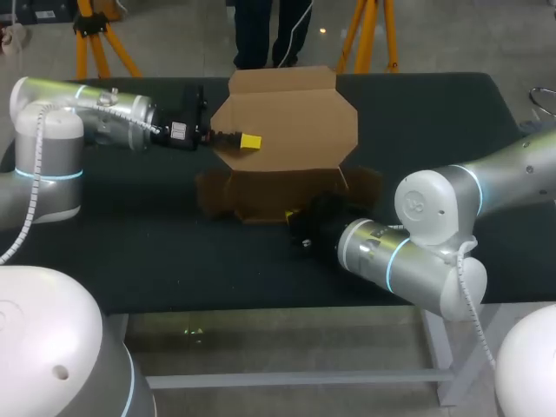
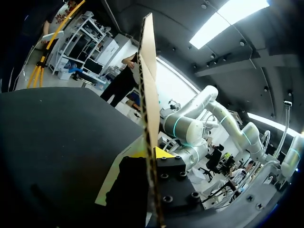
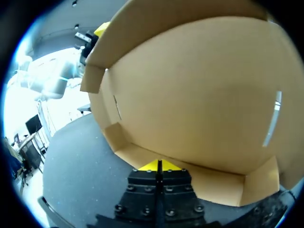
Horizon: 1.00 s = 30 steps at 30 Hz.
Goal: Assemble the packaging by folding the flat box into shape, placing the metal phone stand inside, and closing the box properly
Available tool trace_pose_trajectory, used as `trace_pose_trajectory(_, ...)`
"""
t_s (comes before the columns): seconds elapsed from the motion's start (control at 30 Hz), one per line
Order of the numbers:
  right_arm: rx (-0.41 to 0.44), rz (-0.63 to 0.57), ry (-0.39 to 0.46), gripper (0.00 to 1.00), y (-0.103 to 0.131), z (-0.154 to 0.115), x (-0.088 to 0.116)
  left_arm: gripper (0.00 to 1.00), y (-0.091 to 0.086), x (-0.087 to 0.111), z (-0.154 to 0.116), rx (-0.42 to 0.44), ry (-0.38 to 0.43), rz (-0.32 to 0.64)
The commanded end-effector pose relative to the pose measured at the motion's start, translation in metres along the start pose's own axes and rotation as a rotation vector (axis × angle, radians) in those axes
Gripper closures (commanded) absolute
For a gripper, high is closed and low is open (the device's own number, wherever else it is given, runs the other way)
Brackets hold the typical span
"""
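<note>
Closest in, the right arm (image 1: 408, 248) reaches to the near edge of the cardboard box (image 1: 291, 122), which sits mid-counter (image 1: 130, 252), half folded, with its big panel standing upright. The right jaws are pressed together, yellow tips against the box's low front wall. The left jaws pinch the upright panel's left edge, one finger on each side.

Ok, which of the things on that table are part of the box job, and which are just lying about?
For the job: cardboard box, back panel standing; left gripper, clamped on that panel's edge; right gripper, shut at the box's front wall. The phone stand shows in no view.
Not of the job: black table, merely the surface underneath.
</note>
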State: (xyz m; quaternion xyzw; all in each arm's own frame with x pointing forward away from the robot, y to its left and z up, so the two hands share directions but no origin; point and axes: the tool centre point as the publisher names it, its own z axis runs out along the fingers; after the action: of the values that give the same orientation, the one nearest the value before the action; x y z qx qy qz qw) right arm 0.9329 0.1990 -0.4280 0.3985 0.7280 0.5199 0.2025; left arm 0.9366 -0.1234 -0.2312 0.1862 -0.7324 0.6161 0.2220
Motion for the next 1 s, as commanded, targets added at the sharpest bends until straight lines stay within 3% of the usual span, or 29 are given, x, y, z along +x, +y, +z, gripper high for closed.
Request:
trace_pose_trajectory(0.03,-0.006,0.000,-0.004,1.00,-0.0049,0.0019,-0.0001,1.00,0.0049,-0.0036,-0.0007,-0.005,0.000,0.011)
trace_pose_trajectory(1.0,-0.006,0.000,-0.004,1.00,-0.0049,0.0019,-0.0001,1.00,0.0116,0.0002,0.0072,-0.017,-0.061,0.175)
